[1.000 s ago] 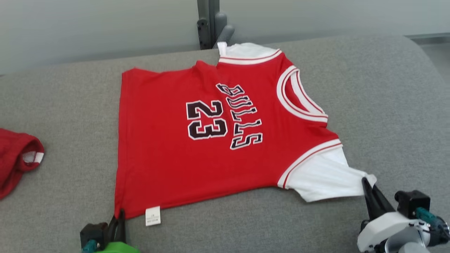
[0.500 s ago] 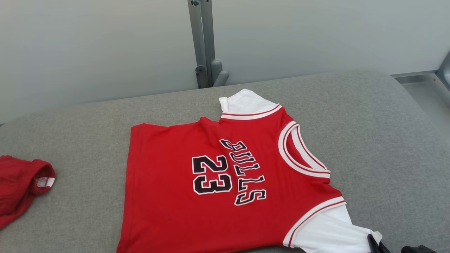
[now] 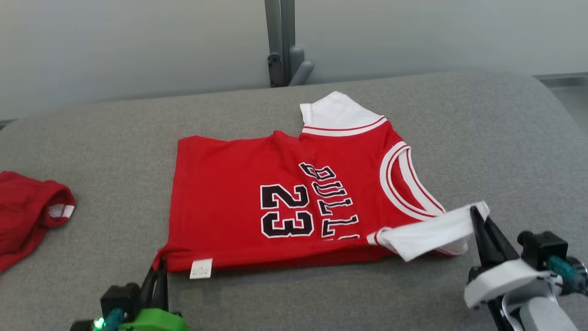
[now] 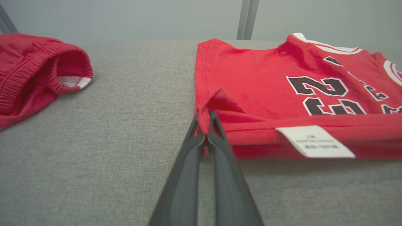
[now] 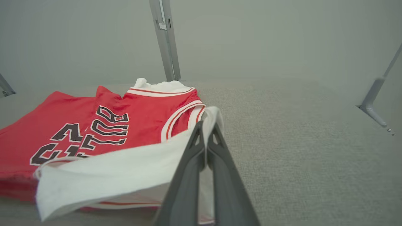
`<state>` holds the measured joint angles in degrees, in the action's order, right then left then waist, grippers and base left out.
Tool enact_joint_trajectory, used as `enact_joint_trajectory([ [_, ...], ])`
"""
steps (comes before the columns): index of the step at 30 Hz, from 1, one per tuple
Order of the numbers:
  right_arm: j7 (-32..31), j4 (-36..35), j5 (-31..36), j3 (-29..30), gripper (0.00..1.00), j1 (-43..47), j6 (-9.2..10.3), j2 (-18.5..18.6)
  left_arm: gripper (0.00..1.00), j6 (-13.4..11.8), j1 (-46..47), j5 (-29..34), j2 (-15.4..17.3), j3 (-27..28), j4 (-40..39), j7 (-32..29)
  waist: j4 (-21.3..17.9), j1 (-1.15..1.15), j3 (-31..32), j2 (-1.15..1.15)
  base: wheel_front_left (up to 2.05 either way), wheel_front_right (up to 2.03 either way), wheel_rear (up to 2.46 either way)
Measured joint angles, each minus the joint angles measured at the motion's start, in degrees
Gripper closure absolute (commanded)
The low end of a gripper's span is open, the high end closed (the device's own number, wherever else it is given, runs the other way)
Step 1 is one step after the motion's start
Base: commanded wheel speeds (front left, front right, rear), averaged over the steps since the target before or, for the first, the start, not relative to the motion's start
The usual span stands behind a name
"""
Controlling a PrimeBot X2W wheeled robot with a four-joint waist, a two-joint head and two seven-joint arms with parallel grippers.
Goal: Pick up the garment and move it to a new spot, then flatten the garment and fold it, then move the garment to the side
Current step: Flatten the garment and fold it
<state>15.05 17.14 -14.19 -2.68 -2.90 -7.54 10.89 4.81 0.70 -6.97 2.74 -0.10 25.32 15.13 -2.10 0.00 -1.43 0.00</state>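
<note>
L hand [image 3: 159, 272] clenched on hem corner of the red short-sleeved fabric jersey [image 3: 239, 184], R hand [image 3: 474, 214] clenched on its white sleeve [image 3: 427, 234]. Vs a sec ago, we have the near edge raised off the grey table [image 3: 505, 147]; jersey lies ahead of both hands. Fold starting, we reckon.

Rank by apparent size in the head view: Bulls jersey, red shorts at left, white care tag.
1. Bulls jersey
2. red shorts, partly cut off by the frame edge
3. white care tag

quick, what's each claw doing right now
left claw: shut on the red basketball jersey, at its hem corner
right claw: shut on the same jersey, at its white sleeve
</note>
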Motion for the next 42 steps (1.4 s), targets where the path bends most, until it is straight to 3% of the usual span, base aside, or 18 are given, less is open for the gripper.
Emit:
enact_joint_trajectory([
  [10,0.00,8.23,3.30,1.48,1.00,-16.11,0.00,0.42,1.00,0.24,13.57,0.25,0.01,-3.10,4.94,0.00,1.84,0.00,-7.08,0.00,0.00,0.00,0.00],
  [20,0.00,14.56,5.72,2.24,1.00,-26.41,0.00,1.09,1.00,-0.75,22.69,0.48,0.01,-3.83,8.22,-0.01,3.61,0.00,-13.74,0.00,0.00,0.00,0.00],
  [21,0.00,15.80,5.89,2.74,0.00,-27.36,0.00,0.98,0.60,-0.78,23.50,0.52,0.01,-3.92,8.38,0.00,3.75,0.00,-14.40,0.00,0.00,0.00,0.00],
  [22,0.01,18.01,6.55,3.57,0.00,-28.28,0.00,0.85,0.00,-0.81,24.05,0.52,0.02,-3.96,8.47,0.00,3.88,0.00,-15.04,0.00,0.00,0.00,0.00],
  [24,-0.01,19.91,6.95,4.33,0.00,-29.00,0.02,0.37,0.00,-1.15,24.43,0.20,0.01,-4.12,8.53,0.00,4.11,0.00,-16.13,0.00,0.00,0.00,0.00],
  [28,0.00,16.81,7.24,6.02,0.00,-29.77,0.01,-0.43,0.00,-2.34,24.24,-0.65,0.03,-4.27,6.03,0.00,4.56,0.00,-17.26,0.00,0.00,0.00,0.00],
  [37,0.00,11.28,3.88,3.92,0.00,-15.09,0.01,-1.34,0.00,-4.31,14.82,-3.67,0.05,-4.92,1.54,0.00,4.43,0.00,-15.13,0.00,0.00,0.00,0.00],
  [42,0.00,11.20,2.09,3.26,0.00,-12.13,0.01,-1.64,0.00,-4.64,13.28,-4.03,0.02,-5.26,0.94,-0.01,3.90,0.00,-14.71,0.00,0.00,0.00,0.00],
])
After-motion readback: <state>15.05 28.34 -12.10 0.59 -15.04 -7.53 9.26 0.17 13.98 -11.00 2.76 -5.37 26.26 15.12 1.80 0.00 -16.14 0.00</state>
